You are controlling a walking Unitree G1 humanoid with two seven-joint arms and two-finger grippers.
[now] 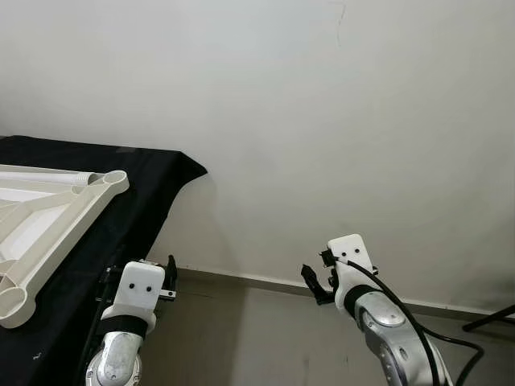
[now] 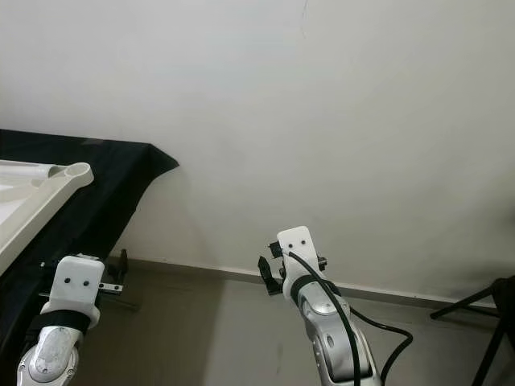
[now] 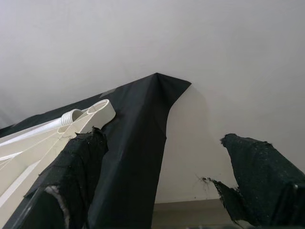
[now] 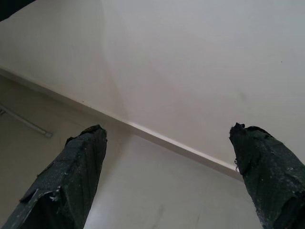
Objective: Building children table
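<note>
Cream plastic tabletop frame lies flat on black-draped desk at left, underside up. Long axis runs near-left to far-right; round leg socket at far corner points toward wall.

Left gripper low beside desk edge, jaws wide, empty. Right gripper over floor, well apart from frame, jaws wide, empty.

Risk, judged: left arm close beside cloth overhang; a snag could drag cloth and frame off desk.

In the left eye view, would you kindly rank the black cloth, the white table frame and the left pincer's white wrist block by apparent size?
1. black cloth, largest.
2. white table frame.
3. white wrist block behind the left pincer, smallest, despite being nearest the camera.
</note>
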